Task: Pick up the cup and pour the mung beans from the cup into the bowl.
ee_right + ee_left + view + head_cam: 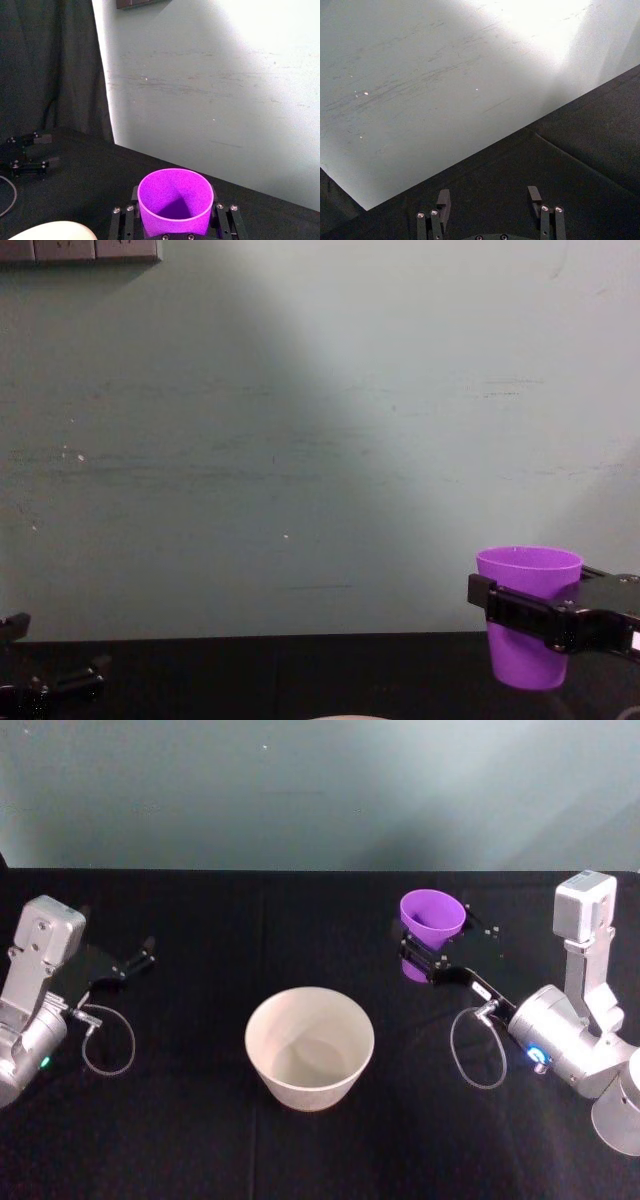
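Right gripper pinches the upright purple cup between its fingers. The white bowl sits near it, leftward and closer to the robot. Left gripper idles with fingers spread, well apart

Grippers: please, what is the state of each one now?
Left gripper: open, holding nothing.
Right gripper: closed on the cup.

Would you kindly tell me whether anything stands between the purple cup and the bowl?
Nothing visible does. The right gripper holds the cup upright, beyond the bowl and to its right, with bare black tablecloth between them. The left gripper sits open at the far left.
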Robot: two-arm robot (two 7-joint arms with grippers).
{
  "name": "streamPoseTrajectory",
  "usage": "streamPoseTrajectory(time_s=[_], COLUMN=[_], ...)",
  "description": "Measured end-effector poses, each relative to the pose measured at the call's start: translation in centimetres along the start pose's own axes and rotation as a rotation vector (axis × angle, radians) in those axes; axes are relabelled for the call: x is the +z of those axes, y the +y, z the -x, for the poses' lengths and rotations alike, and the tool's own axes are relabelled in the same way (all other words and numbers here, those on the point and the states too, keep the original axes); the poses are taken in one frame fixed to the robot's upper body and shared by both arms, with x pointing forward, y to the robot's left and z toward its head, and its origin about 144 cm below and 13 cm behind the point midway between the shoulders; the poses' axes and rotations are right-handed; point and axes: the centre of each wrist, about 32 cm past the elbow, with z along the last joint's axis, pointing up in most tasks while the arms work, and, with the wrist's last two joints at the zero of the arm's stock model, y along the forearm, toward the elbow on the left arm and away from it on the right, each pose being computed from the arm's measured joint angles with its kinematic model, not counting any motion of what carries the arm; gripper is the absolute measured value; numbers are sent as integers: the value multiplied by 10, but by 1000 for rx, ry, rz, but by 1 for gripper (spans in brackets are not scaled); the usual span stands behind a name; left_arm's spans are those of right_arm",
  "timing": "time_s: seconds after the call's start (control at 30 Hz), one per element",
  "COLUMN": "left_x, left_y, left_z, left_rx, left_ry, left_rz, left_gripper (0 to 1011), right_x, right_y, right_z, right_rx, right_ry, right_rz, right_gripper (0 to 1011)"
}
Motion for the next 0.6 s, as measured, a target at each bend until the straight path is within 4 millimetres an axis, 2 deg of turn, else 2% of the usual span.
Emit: streamPoseTrajectory(time_s=[0.6], left_x=[0], left_y=[0], left_z=[0], left_rx=[0], left_ry=[0], left_rz=[0], left_gripper=[1000], right_x=[0], right_y=[0], right_z=[0], right_rx=[0], right_ry=[0], right_rz=[0], right_gripper=[739])
